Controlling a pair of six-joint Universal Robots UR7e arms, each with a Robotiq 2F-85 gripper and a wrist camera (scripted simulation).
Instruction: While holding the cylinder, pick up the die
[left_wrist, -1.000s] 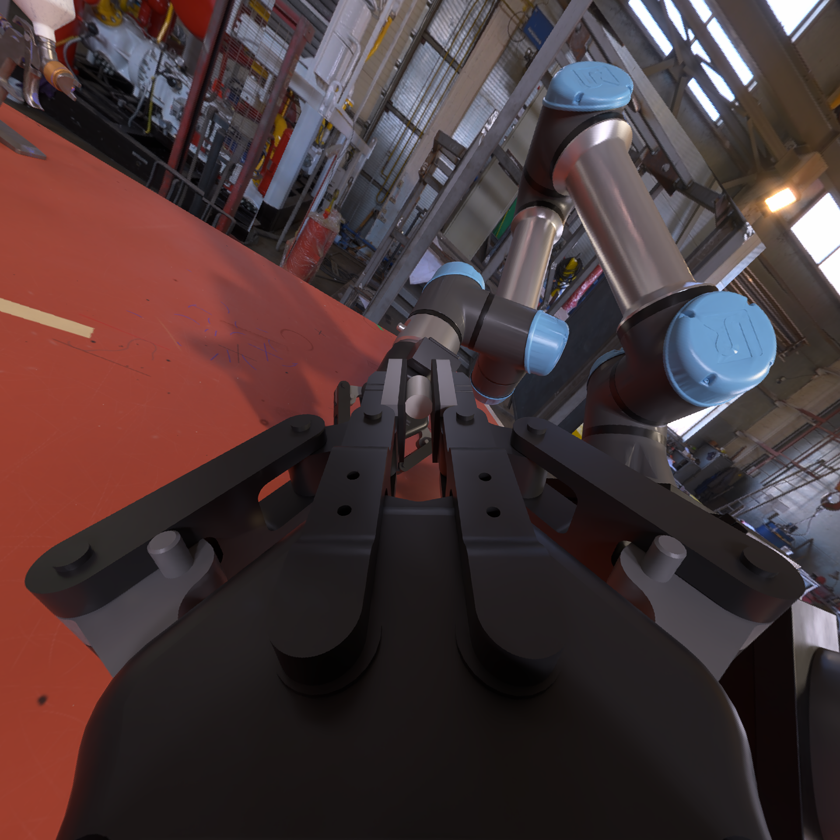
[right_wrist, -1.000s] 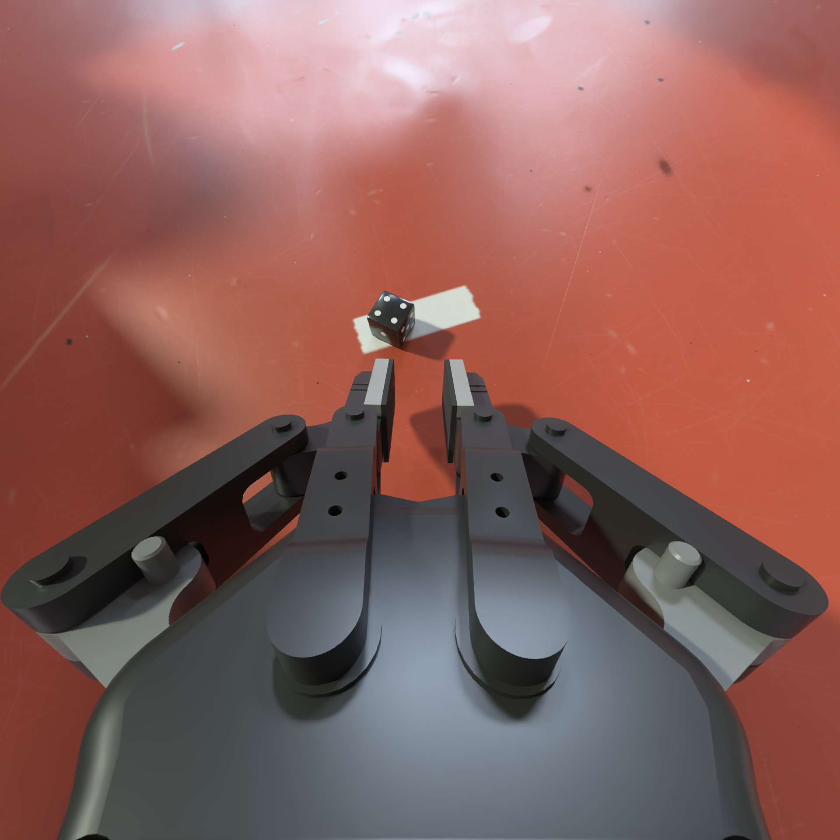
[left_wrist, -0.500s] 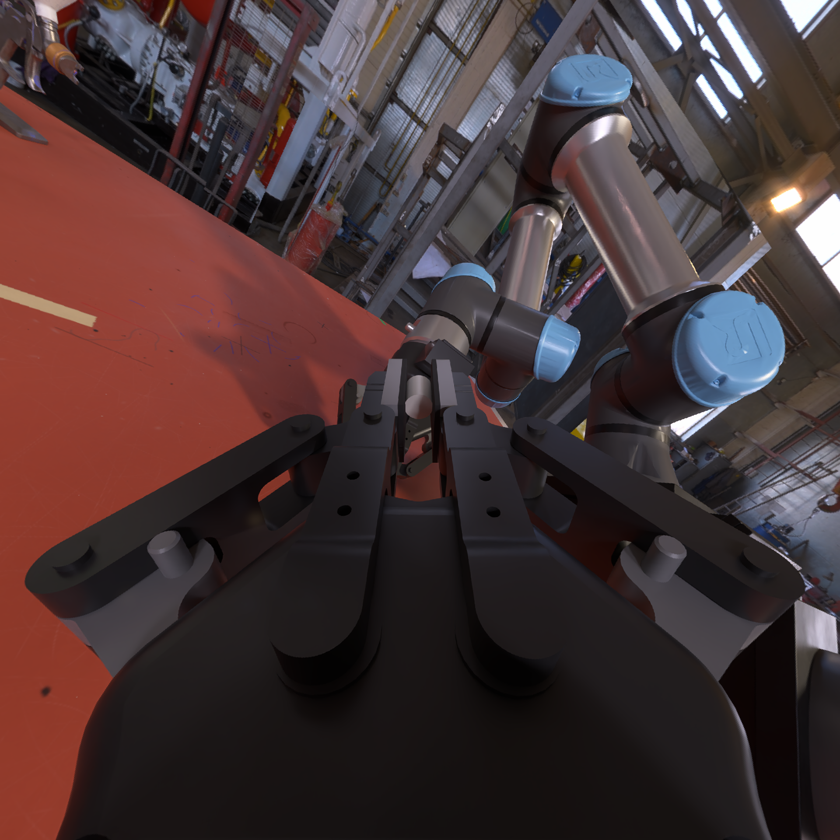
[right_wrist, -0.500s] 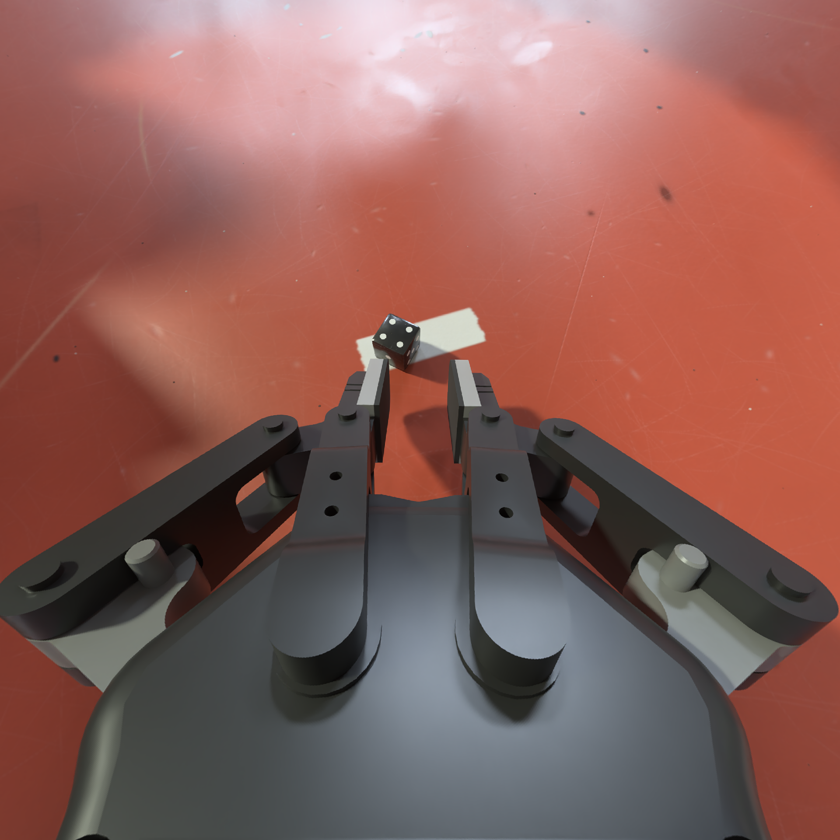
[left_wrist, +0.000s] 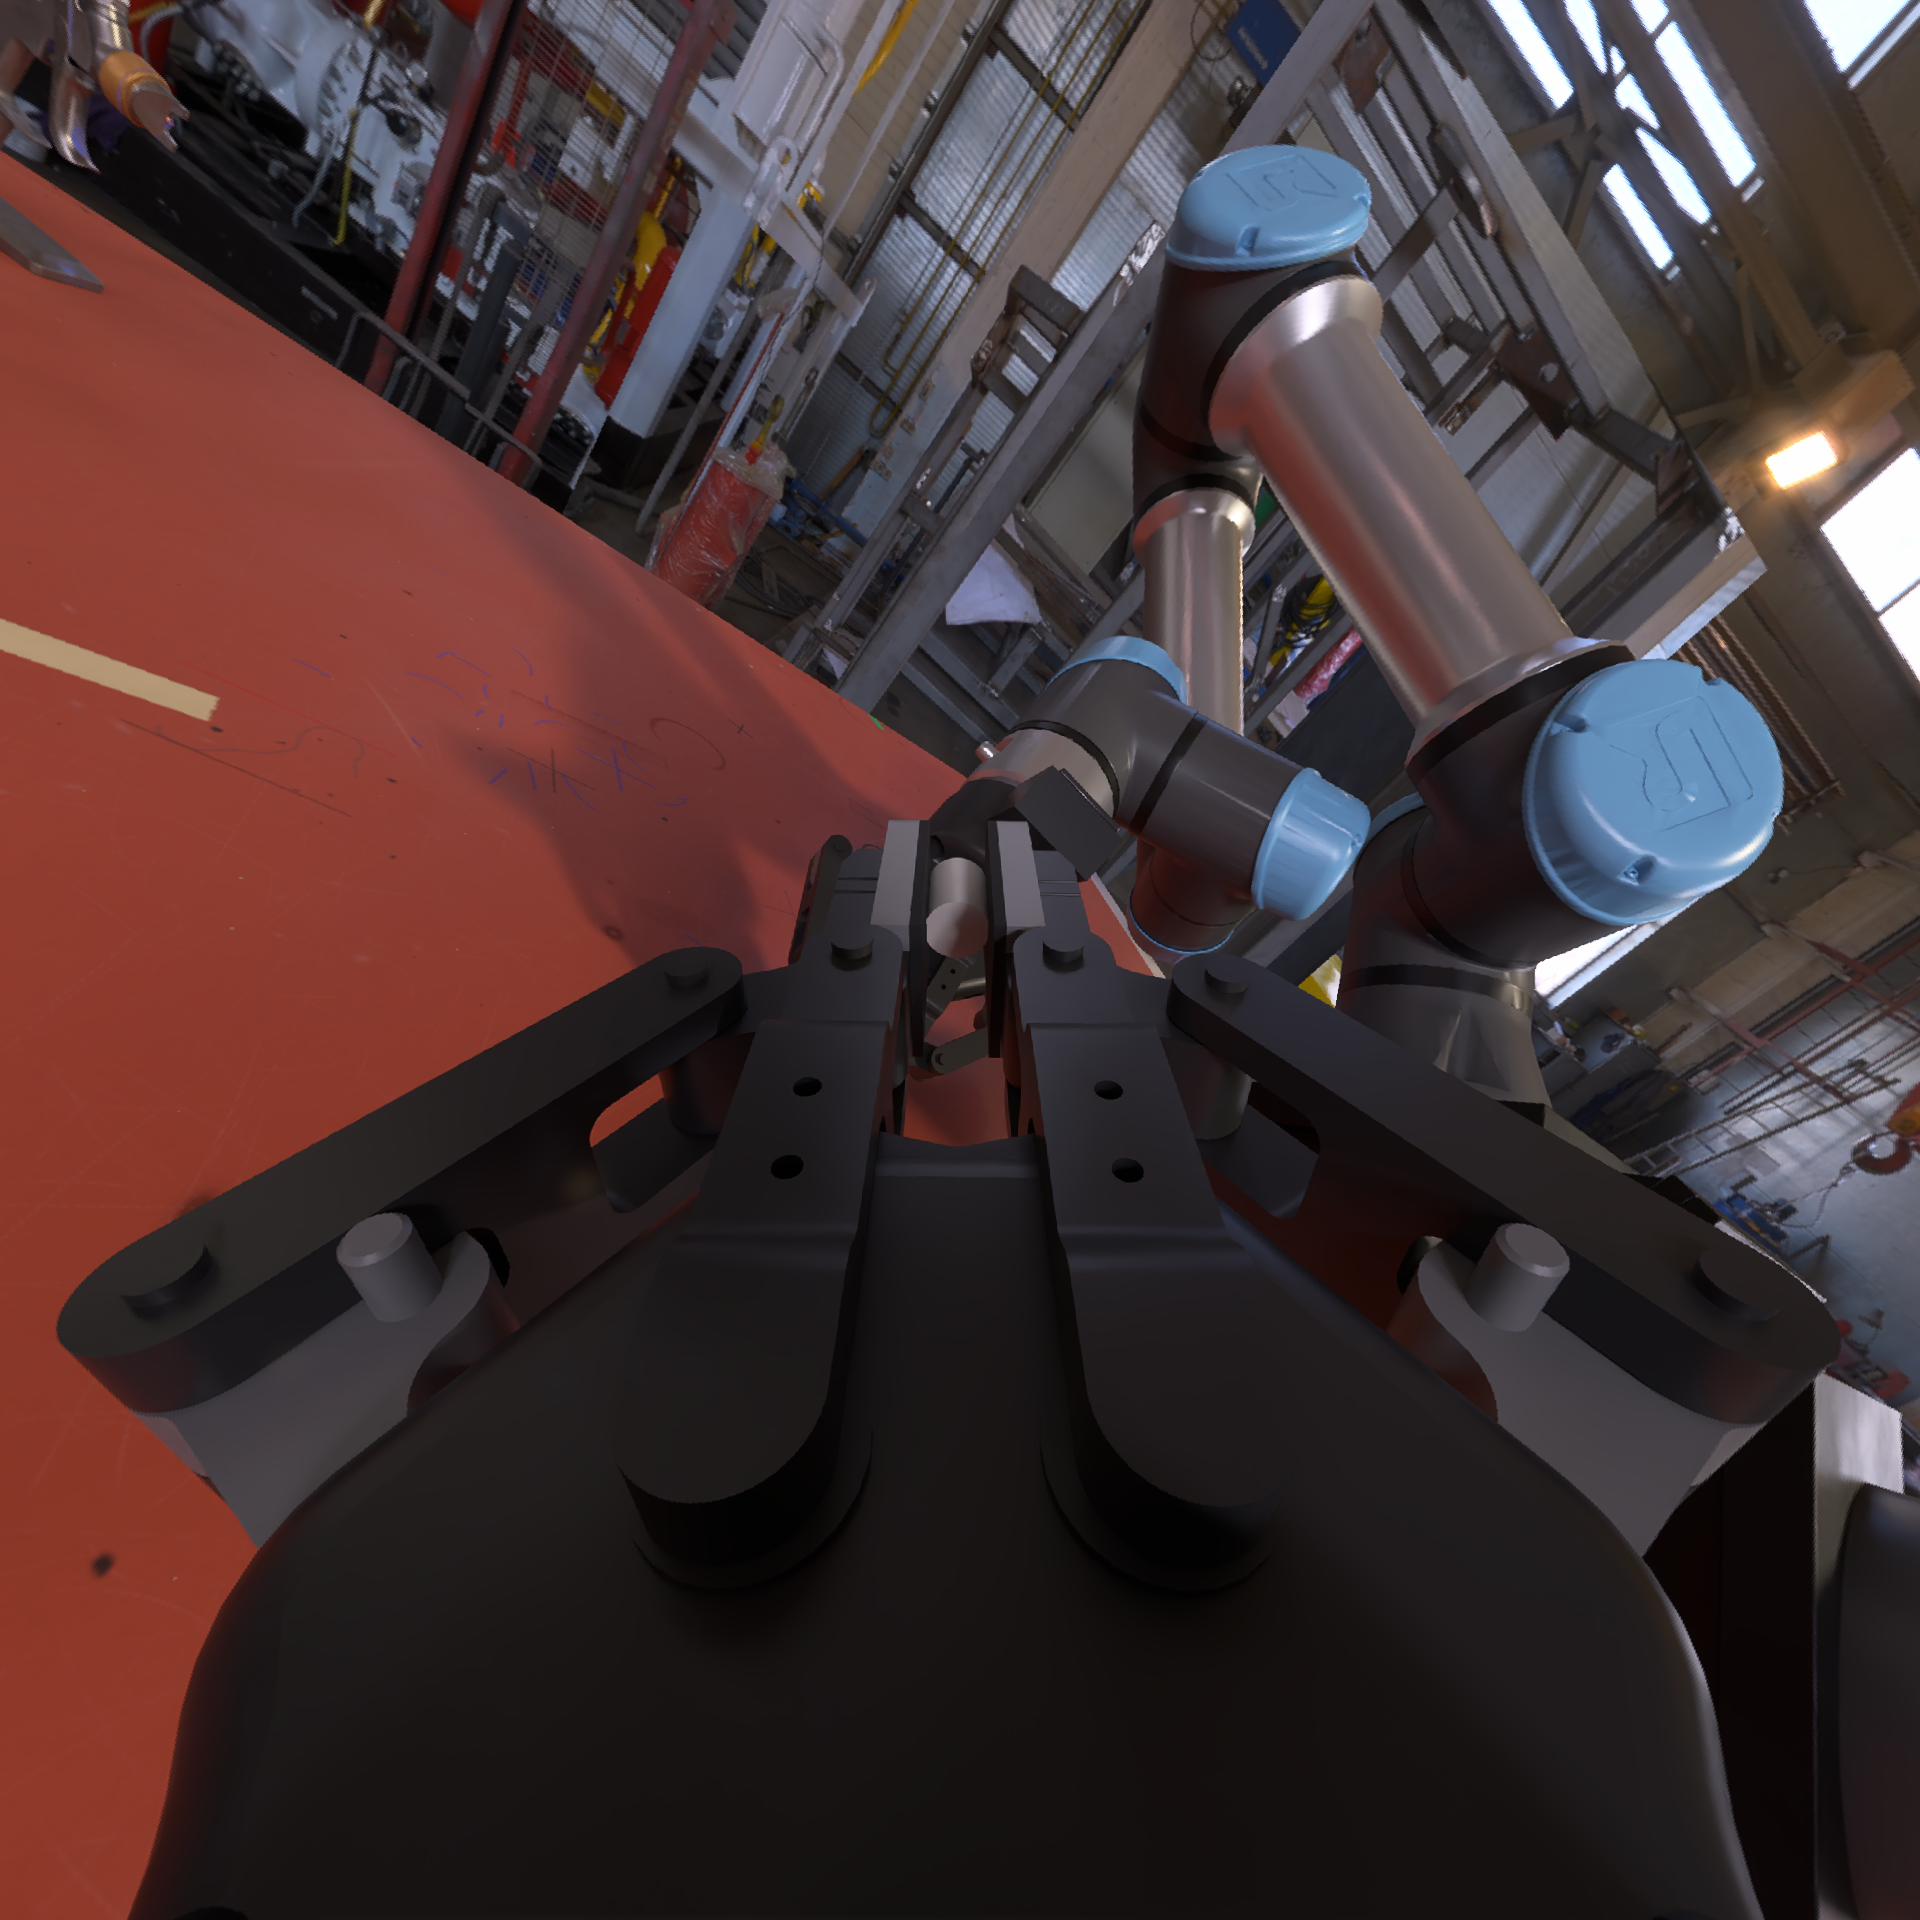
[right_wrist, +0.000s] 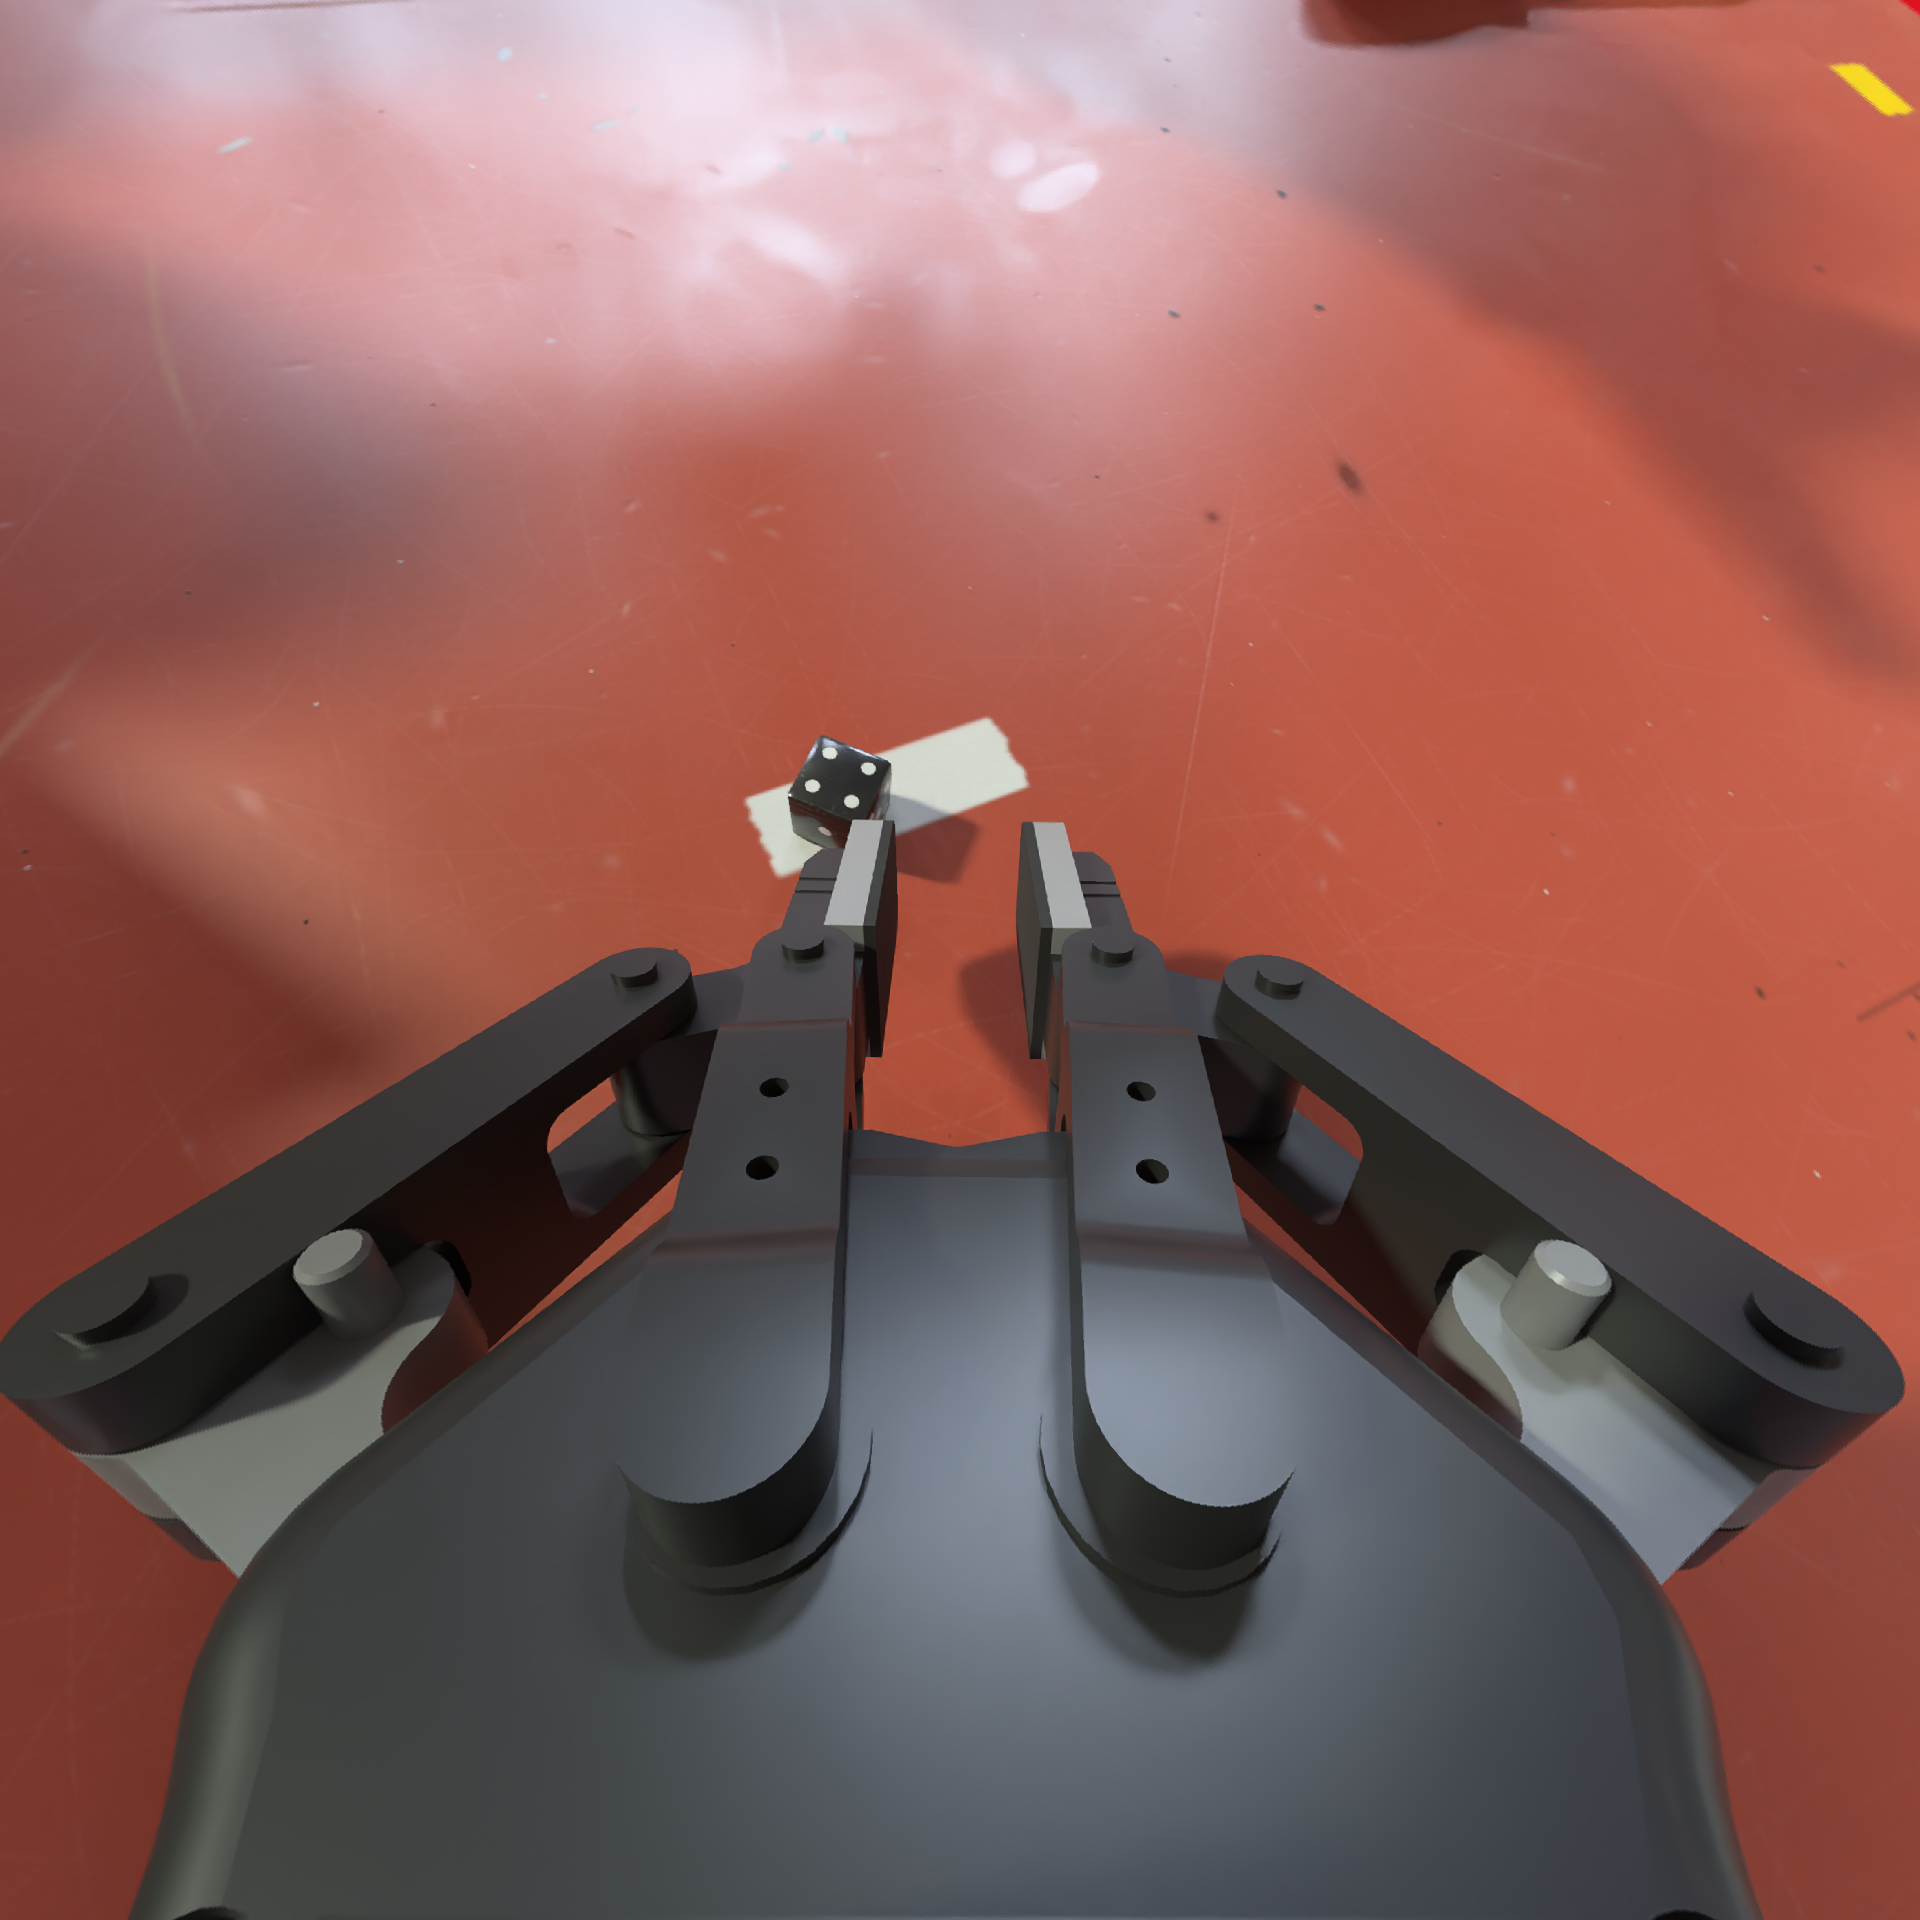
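**Left clamped on cylinder, right parted just short of die**

Left gripper (left_wrist: 958, 878): jaws drawn in tight on the cylinder (left_wrist: 954, 906). It's small, grey, pinched between the two pads near the tips, flat end face toward the camera. Held clear above the red table (left_wrist: 312, 935), tilted view across it. The other arm (left_wrist: 1382, 540) shows behind the fingertips, blue joint caps, silver links.

Right gripper (right_wrist: 956, 868): jaws partly apart, nothing between the pads, only bare table (right_wrist: 1455, 727) in the gap. Pointed down at the surface.

Die (right_wrist: 837, 790): black, white pips, four-pip face up. Sits on the table, on the left end of a pale strip of tape (right_wrist: 935, 774). It lies just beyond the left fingertip (right_wrist: 860, 873), which overlaps its lower right corner in the right wrist view; can't tell if they touch. Die is off to the left of the gap's centreline, not inside it.

A second tape strip (left_wrist: 104, 670) lies far left on the table in the left wrist view.
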